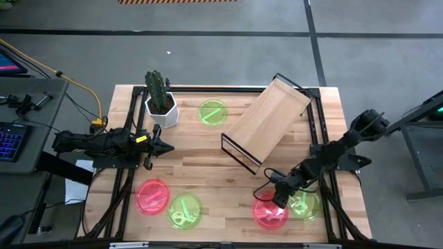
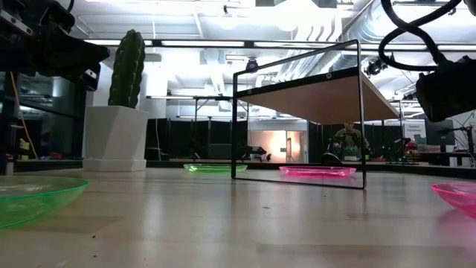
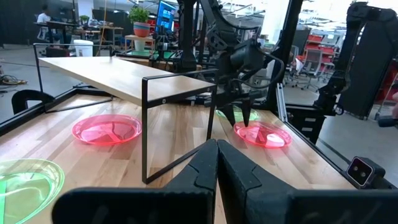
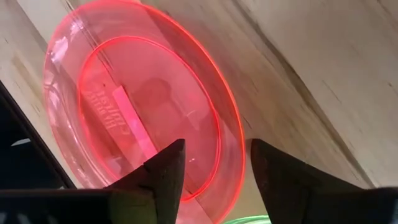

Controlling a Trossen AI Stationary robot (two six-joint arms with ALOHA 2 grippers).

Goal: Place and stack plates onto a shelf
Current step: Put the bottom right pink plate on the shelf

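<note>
Several small translucent plates lie flat on the table. Green ones sit near the cactus (image 1: 212, 112), at the near edge (image 1: 184, 211) and at the near right (image 1: 304, 204). Pink ones sit near left (image 1: 152, 196), near right (image 1: 269, 211) and under the shelf (image 3: 107, 129). The shelf (image 1: 266, 123), a light-wood board on a black wire frame, stands slantwise at the table's back right. My right gripper (image 4: 214, 168) is open just above the near-right pink plate (image 4: 143, 118), with the plate's rim (image 4: 235, 146) between its fingers. My left gripper (image 3: 216, 158) is shut and hovers at the table's left, pointing at the shelf.
A cactus in a white pot (image 1: 160, 104) stands at the far left of the table. The shelf's wire legs (image 3: 146, 130) rise in front of my left gripper. Black frame rails run along the table's left and right edges (image 1: 325, 138). Bare wood lies between the arms.
</note>
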